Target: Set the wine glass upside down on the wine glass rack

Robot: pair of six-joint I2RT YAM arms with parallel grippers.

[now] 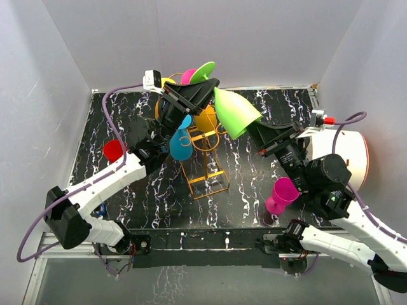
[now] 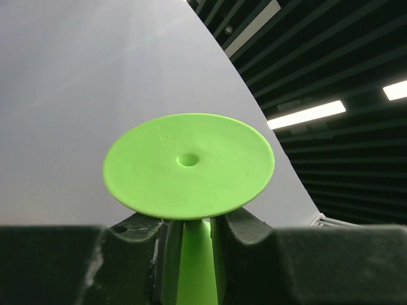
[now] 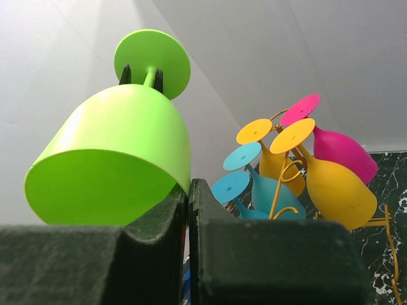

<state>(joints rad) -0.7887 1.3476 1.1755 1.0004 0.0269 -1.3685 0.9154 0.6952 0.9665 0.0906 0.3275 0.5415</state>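
Wine glass (image 1: 235, 114), lime green, was up in the air over the back of the table (image 1: 127, 197), tilted with its round foot raised and its open bowl facing down and toward the right arm. The left gripper (image 2: 194, 240) had closed in on the stem just under the foot, one finger on each side with no gap visible. The right gripper (image 3: 189, 203) had its fingers pressed together, and the edge of the bowl ran into the seam between them, pinched there. The glass hung just beside the top of the wine glass rack (image 1: 206, 180) but was not on it. The rack already carried blue glasses (image 3: 267, 190), yellow glasses (image 3: 337, 190) and a magenta glass (image 3: 340, 152), all foot-up. A pink glass (image 1: 283, 194) stood on the table by the right arm, and a red glass (image 1: 114, 150) stood near the left edge.
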